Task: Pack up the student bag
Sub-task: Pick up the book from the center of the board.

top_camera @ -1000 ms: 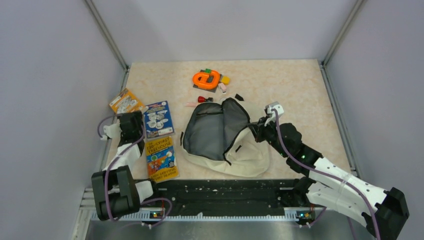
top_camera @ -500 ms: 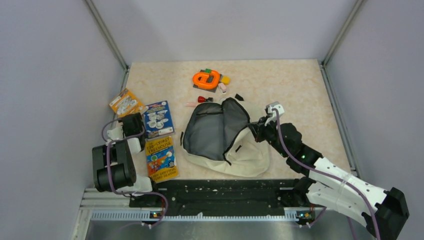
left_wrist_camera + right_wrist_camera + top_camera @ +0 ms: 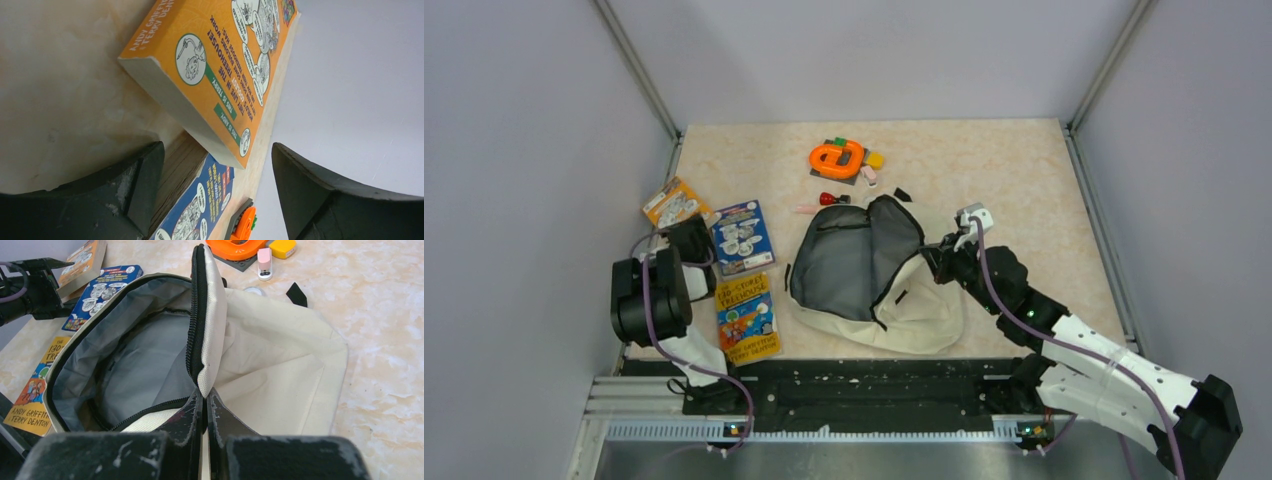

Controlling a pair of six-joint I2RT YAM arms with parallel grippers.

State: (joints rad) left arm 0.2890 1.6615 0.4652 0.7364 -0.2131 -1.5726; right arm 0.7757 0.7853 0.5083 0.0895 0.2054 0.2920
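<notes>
Student bag [image 3: 921, 312] shows only grey lining [image 3: 150, 365] inside, apparently (right gripper [image 3: 206, 393] pinching its rim, left gripper [image 3: 217, 148] spread).

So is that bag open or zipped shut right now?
Open. The right gripper pinches up the zipper edge of the bag, baring its grey lining; nothing shows inside.

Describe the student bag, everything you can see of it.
The student bag is a large cream-beige fabric backpack with grey lining and a black zipper round its mouth. It lies flat in the middle of the table, unzipped and gaping; only lining shows inside. The right gripper is shut on the cream rim of its flap, holding that edge up. A black strap end pokes out on the far side.
</notes>
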